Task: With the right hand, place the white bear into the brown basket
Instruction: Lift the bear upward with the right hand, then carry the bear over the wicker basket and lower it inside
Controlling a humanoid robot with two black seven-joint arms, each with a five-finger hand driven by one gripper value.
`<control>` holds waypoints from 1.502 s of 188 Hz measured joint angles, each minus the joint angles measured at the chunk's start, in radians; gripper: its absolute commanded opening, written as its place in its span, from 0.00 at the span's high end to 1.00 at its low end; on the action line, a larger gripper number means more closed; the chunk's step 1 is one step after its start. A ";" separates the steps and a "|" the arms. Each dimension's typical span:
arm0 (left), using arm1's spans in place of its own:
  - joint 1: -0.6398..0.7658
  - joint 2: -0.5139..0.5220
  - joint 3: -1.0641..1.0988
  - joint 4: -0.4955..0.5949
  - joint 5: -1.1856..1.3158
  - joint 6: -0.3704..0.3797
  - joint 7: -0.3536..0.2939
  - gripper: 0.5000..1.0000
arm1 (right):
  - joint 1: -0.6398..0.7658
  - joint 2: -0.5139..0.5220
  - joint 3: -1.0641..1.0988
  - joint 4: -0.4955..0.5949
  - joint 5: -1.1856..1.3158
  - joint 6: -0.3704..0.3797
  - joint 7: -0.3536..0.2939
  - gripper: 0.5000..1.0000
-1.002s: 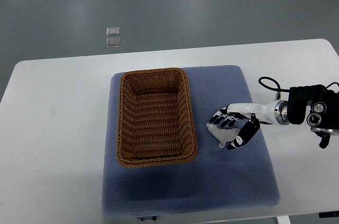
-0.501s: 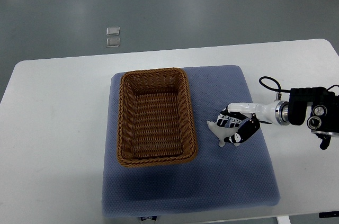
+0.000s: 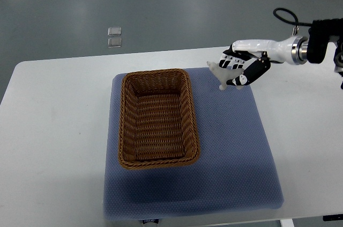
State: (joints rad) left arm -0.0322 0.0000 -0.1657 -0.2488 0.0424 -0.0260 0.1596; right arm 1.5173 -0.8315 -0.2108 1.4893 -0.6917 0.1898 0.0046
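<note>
The white bear is a small pale figure held in my right hand, whose black and white fingers are curled around it. The hand holds it in the air above the far right part of the blue mat, to the right of the brown basket's far corner. The brown wicker basket is rectangular and stands on the left half of the mat with nothing in it. My right arm comes in from the right edge. My left arm does not show.
The blue mat lies on a white table. Two small clear squares lie on the grey floor beyond the table. A black cable loops above my right wrist.
My right hand closed on the white bear on the mat, then lifted it up and away toward the far side of the mat. The basket has not moved.
</note>
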 measured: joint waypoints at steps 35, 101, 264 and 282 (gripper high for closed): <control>-0.008 0.000 0.000 -0.001 0.000 0.000 0.000 0.00 | 0.182 -0.039 -0.008 -0.004 0.010 0.118 -0.001 1.00; -0.012 0.000 -0.001 -0.001 0.000 0.000 0.000 0.00 | 0.206 0.108 -0.026 -0.075 0.028 0.082 -0.002 1.00; -0.013 0.000 -0.002 0.002 0.000 0.000 0.001 0.00 | -0.106 0.828 -0.085 -0.556 0.060 -0.050 -0.001 1.00; -0.013 0.000 -0.002 0.001 0.000 0.000 0.001 0.00 | -0.133 0.830 -0.086 -0.582 0.033 -0.052 -0.002 1.00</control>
State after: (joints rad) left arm -0.0451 0.0000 -0.1673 -0.2482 0.0428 -0.0260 0.1606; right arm 1.3839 -0.0012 -0.2972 0.9074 -0.6592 0.1381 0.0031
